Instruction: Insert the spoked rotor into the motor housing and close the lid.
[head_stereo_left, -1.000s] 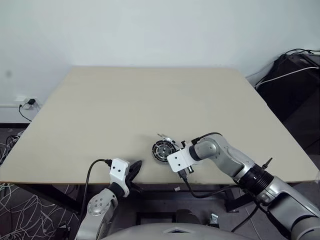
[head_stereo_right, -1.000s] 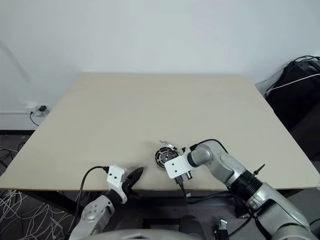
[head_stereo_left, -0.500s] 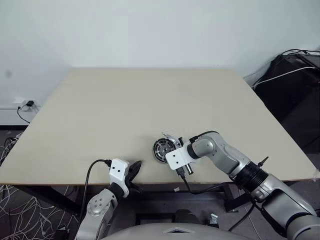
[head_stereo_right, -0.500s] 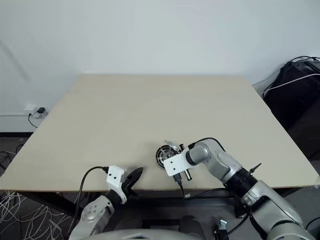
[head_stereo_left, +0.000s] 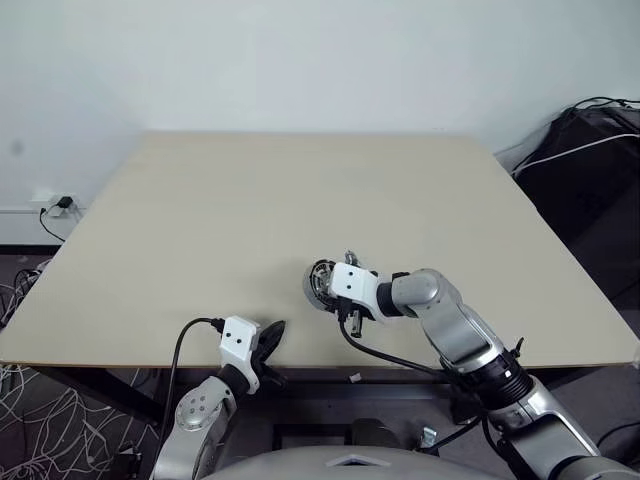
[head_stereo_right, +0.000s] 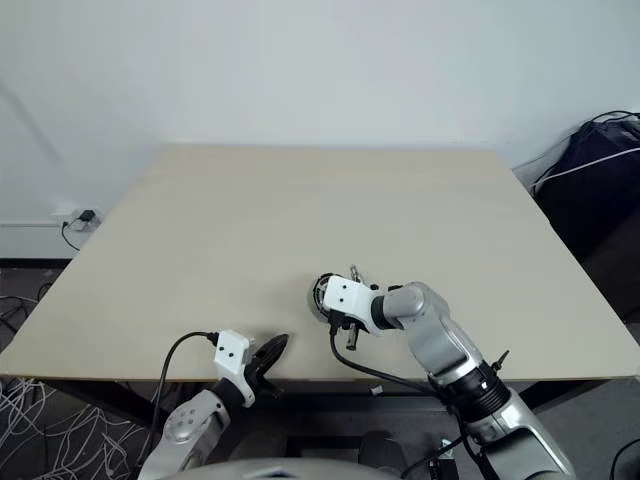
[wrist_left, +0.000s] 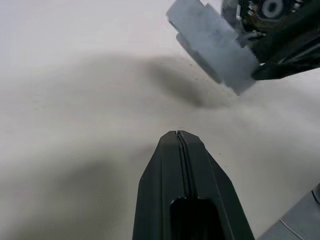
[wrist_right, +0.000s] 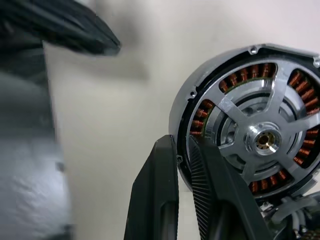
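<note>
The spoked rotor (wrist_right: 260, 135) is a silver wheel with a brass-coloured hub. It sits inside the motor housing (wrist_right: 202, 117), whose copper windings show between the spokes. My right gripper (wrist_right: 182, 160) is shut on the rim of this disc and holds it tilted up just above the table, near the front edge (head_stereo_left: 318, 283). In the left wrist view the disc (wrist_left: 272, 7) shows edge-on at the right gripper's black fingertips. My left gripper (head_stereo_left: 268, 338) hangs shut and empty at the table's front edge, its fingers (wrist_left: 179, 150) pressed together. The lid is out of view.
The beige table (head_stereo_left: 300, 200) stretches away behind the disc. A black cable (head_stereo_left: 380, 355) trails from the right wrist over the front edge. Black bags and cords (head_stereo_left: 590, 170) stand off the table's right side.
The right wrist has rolled and risen. Its fingers have closed on the disc's rim, and the disc, flat on the table before, now stands tilted and lifted. The left arm stayed still.
</note>
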